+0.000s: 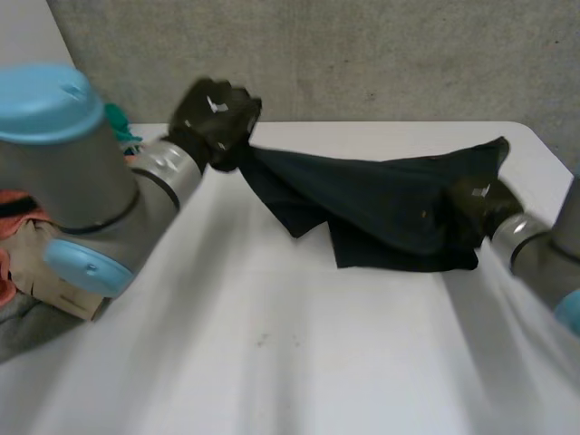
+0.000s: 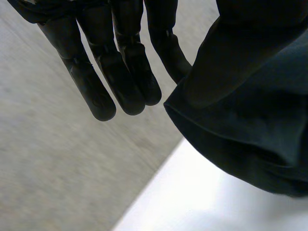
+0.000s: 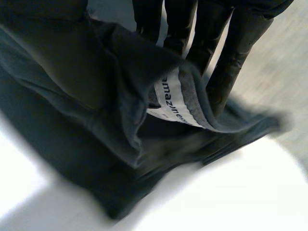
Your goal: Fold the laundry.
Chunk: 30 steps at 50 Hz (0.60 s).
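A dark navy garment [image 1: 381, 208] is stretched across the back of the white table [image 1: 272, 362] between my two hands. My left hand [image 1: 216, 118] is lifted at the garment's left end, curled round a bunched corner; in the left wrist view its fingers [image 2: 120, 72] hang beside a fold of the cloth [image 2: 250, 110]. My right hand [image 1: 478, 201] sits low on the garment's right edge. In the right wrist view its fingers [image 3: 236, 48] lie behind a hem with a white label [image 3: 174, 98], and the cloth [image 3: 72, 96] drapes over the palm side.
A heap of other laundry [image 1: 23, 245] in orange, grey and teal lies at the table's left edge behind my left arm. A grey wall [image 1: 362, 54] runs along the table's far edge. Bare tabletop stretches in front of the garment.
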Available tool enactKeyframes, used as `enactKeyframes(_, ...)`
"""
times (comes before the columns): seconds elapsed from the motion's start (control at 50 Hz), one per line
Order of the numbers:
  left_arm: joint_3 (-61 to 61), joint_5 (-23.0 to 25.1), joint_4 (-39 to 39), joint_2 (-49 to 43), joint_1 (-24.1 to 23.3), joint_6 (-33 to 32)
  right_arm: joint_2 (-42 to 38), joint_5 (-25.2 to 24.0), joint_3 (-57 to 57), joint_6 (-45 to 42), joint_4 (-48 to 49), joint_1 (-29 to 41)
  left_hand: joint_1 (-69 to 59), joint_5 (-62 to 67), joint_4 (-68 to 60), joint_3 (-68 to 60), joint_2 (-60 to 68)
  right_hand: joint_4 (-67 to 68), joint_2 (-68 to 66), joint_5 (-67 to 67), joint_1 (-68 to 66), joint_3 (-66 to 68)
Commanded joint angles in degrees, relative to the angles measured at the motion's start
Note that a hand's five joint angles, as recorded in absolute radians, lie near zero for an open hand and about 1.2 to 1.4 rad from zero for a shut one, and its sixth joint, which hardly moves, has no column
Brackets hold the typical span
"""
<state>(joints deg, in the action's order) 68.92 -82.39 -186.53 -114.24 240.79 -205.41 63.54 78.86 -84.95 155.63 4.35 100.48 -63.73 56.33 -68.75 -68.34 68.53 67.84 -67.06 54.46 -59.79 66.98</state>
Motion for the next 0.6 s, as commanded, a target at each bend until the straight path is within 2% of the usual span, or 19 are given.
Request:
enactKeyframes(0.02, -0.9, -3.1, -0.1, 14.4, 1.2, 1.5, 21.5, -0.4, 9.2, -2.0, -9.4, 0.3, -16.3, 13.7, -11.2, -11.7, 11.5, 12.2, -12.9, 15.5, -20.2, 13.0)
enactKeyframes(0.1, -2.6, -3.8, -0.4, 22.0, 1.0, 4.8, 28.4, -0.4, 17.2, -1.5, -13.0, 0.2, -16.3, 13.7, -11.2, -11.7, 11.5, 12.2, -12.9, 15.5, -20.2, 13.0)
enactKeyframes(0.22, -4.4, -4.1, -0.6, 29.9, 1.8, 6.2, 32.9, -0.3, 23.8, 0.2, -14.8, 0.2, -16.3, 13.7, -11.2, -11.7, 11.5, 12.2, -12.9, 15.5, -20.2, 13.0)
enactKeyframes(0.36, -7.3, -5.5, -0.7, 29.3, 3.0, 6.1, 32.6, -0.4, 26.9, 1.9, -16.3, 2.1, -16.3, 13.7, -11.2, -11.7, 11.5, 12.2, -12.9, 15.5, -20.2, 13.0)
enactKeyframes(0.46, -7.5, -5.4, -0.7, 22.8, 3.1, 6.0, 25.2, 0.0, 26.9, 2.3, -16.2, 3.7, -16.3, 13.7, -11.2, -11.7, 11.5, 12.2, -12.9, 15.5, -20.2, 13.0)
enactKeyframes(0.6, -9.9, -4.2, -0.9, 7.7, 4.4, 5.5, 9.9, 1.9, 26.7, 2.4, -15.4, 6.5, -16.3, 13.7, -11.2, -11.7, 11.5, 12.2, -12.9, 15.5, -20.2, 13.0)
